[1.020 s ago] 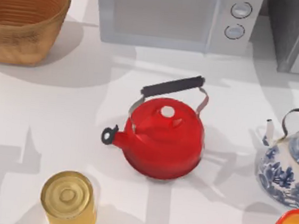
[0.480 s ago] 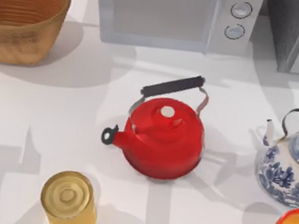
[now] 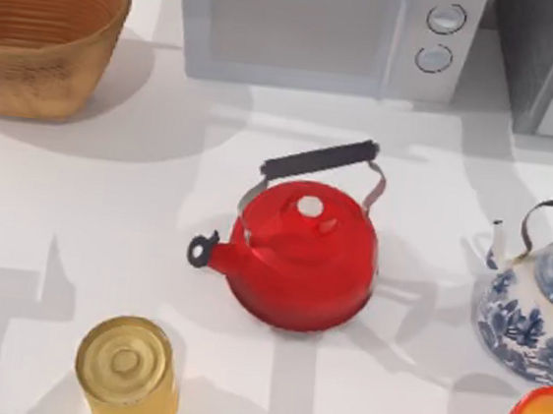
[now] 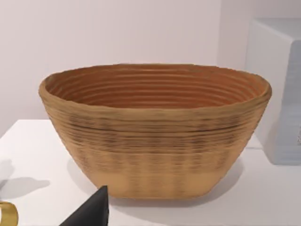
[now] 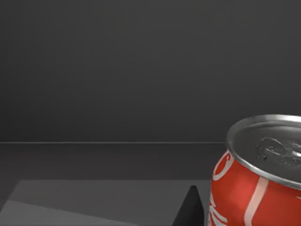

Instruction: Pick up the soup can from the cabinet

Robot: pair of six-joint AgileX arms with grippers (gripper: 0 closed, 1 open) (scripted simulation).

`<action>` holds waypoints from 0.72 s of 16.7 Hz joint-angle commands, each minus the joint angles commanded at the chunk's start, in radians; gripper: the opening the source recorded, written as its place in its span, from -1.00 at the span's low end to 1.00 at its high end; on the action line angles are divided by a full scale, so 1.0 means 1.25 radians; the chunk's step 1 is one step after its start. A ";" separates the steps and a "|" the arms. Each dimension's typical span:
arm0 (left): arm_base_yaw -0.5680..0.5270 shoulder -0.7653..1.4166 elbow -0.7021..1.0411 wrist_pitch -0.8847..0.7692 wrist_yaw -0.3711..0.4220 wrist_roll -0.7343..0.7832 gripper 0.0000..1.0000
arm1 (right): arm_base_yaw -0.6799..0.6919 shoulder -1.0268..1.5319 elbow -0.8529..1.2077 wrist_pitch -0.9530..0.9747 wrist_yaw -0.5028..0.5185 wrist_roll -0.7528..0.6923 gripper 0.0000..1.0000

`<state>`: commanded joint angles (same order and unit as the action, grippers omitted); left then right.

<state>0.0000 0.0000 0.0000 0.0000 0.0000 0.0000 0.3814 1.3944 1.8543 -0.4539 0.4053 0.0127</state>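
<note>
The right hand [image 5: 190,213] is inside a dark cabinet [image 5: 141,70], low above its floor. The red can [image 5: 256,181] with a silver top stands upright on this floor, close in front of the hand and a little to one side of it, not touching it. I cannot tell if this hand is open or closed; it holds nothing that I can see.

The left hand [image 4: 91,214] is low over the tabletop [image 3: 108,209], at its left edge. It faces a woven basket [image 4: 155,141], which stands near in front of it. A yellow can [image 3: 128,371] stands just beside this hand, and a white microwave [image 3: 315,28] is to the right of the basket, farther from the hand. I cannot tell the state of this hand either.

Between the two hands, in the middle of the tabletop, a red kettle [image 3: 301,254] stands upright with its black handle raised. A blue and white teapot [image 3: 532,313] stands well apart from the kettle, on the side of the right hand.
</note>
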 joint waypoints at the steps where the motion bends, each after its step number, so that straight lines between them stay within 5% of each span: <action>1: 0.000 0.000 0.000 0.000 0.000 0.000 1.00 | 0.026 -0.041 0.000 -0.042 0.026 0.000 -1.00; 5: 0.000 0.000 0.000 0.000 0.000 0.000 1.00 | 0.104 -0.146 -0.001 -0.147 0.102 -0.001 -1.00; 12: 0.000 0.000 0.000 0.000 0.000 0.000 1.00 | 0.099 -0.166 -0.027 -0.142 0.096 -0.001 -1.00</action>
<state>0.0000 0.0000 0.0000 0.0000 0.0000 0.0000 0.5048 1.1872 1.8209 -0.6317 0.5254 0.0114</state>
